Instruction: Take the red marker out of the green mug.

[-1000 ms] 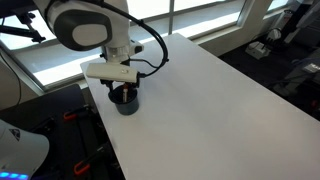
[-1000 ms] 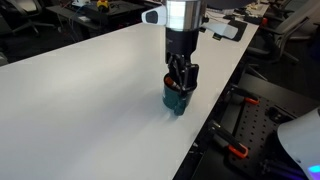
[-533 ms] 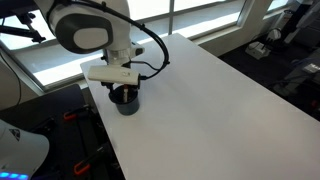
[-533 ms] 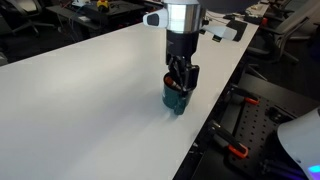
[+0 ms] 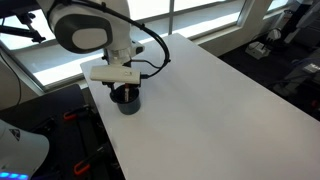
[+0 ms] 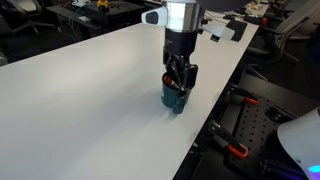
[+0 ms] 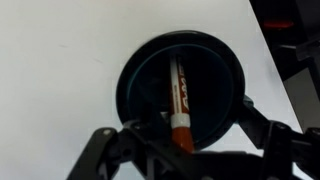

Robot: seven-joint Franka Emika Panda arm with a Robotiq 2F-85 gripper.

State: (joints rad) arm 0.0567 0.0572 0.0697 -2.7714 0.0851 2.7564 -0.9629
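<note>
The green mug (image 7: 130, 75) fills the wrist view from above, dark inside. The red marker (image 7: 178, 95) leans in it, a red-and-white barrel with a red-orange end pointing toward the gripper. My gripper (image 7: 180, 142) hangs straight over the mug, jaws apart on both sides of the rim, with the marker's red end between them and not visibly clamped. In both exterior views the fingers (image 6: 178, 80) reach down to the top of the mug (image 6: 175, 99), and the marker's red-orange end shows there. The mug (image 5: 126, 103) stands under the gripper (image 5: 124, 93).
The mug stands near an edge of the white table (image 5: 220, 100), which also shows in an exterior view (image 6: 80, 110). Beyond that edge are black frames with orange clamps (image 6: 236, 150). Windows and office clutter lie behind.
</note>
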